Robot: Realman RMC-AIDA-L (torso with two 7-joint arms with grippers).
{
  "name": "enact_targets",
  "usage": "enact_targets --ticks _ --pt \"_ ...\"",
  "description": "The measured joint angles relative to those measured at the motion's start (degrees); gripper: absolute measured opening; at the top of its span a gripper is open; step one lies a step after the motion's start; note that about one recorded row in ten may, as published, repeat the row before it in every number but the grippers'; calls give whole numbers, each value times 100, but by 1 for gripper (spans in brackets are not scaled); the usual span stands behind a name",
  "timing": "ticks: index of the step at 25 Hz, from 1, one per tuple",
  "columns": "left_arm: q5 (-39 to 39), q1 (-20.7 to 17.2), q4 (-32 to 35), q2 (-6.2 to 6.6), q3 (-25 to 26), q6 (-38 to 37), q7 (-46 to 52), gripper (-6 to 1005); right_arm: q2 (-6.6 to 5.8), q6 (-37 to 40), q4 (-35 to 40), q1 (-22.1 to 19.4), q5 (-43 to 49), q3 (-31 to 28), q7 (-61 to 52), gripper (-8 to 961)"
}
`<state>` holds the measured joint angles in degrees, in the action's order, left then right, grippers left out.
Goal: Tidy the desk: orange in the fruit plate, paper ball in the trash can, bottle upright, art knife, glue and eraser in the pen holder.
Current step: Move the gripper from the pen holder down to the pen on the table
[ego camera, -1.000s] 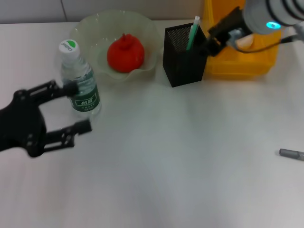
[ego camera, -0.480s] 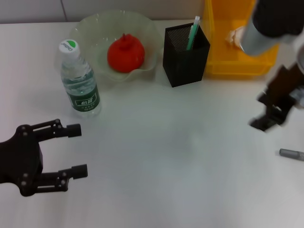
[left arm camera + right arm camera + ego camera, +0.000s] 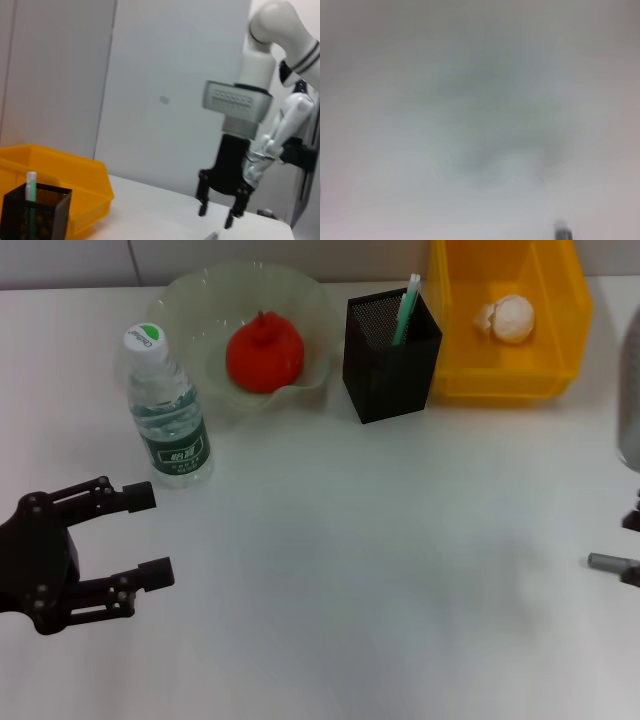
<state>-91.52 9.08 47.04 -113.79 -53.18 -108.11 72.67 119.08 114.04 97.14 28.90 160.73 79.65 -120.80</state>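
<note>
Knife (image 3: 612, 563) flat at the desk's (image 3: 350, 600) right edge, just below the right gripper (image 3: 216, 218) with jaws apart: likely to skid off if pinched off-centre; left gripper (image 3: 148, 536) idle near the bottle (image 3: 168, 410), jaws wide.

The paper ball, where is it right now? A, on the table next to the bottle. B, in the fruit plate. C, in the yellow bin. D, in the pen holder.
C: the paper ball lies inside the yellow bin at the back right, apart from the pen holder.
</note>
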Motion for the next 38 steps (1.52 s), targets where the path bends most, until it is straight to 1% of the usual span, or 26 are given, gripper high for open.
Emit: enact_targets --ticks 3,5,9,10,13,14,18,22,25,34,38 --pt "0 0 0 0 0 0 0 802 1 -123 -44 -166 215 -122 368 570" --pt "-9 53 -160 -28 17 47 24 802 1 -233 -125 -267 290 -195 536 570" --pt "-16 87 -244 -35 20 168 86 802 1 -725 -332 -509 332 -294 875 570" --pt "-16 94 -277 -38 21 207 87 802 1 -725 -332 -509 332 -294 875 570" --pt "-16 100 -306 -56 22 244 87 802 3 -970 -640 -543 328 -313 999 569" --pt "-30 102 -315 -106 24 281 87 802 5 -1066 -767 -545 325 -314 1036 569" --pt "-75 102 -332 -172 25 310 87 802 10 -1371 -1265 -508 320 -322 1141 569" --pt "-78 82 -479 -192 25 319 33 802 4 -1713 -1511 -472 345 -340 1232 568" --pt "-78 84 -525 -184 26 327 25 802 3 -1737 -1530 -465 346 -359 1264 568" --pt "-77 103 -538 -188 21 379 21 802 1 -1779 -1924 -368 347 -377 1329 497" --pt "-77 103 -538 -188 21 379 35 802 -5 -1837 -1992 -354 349 -442 1386 408"
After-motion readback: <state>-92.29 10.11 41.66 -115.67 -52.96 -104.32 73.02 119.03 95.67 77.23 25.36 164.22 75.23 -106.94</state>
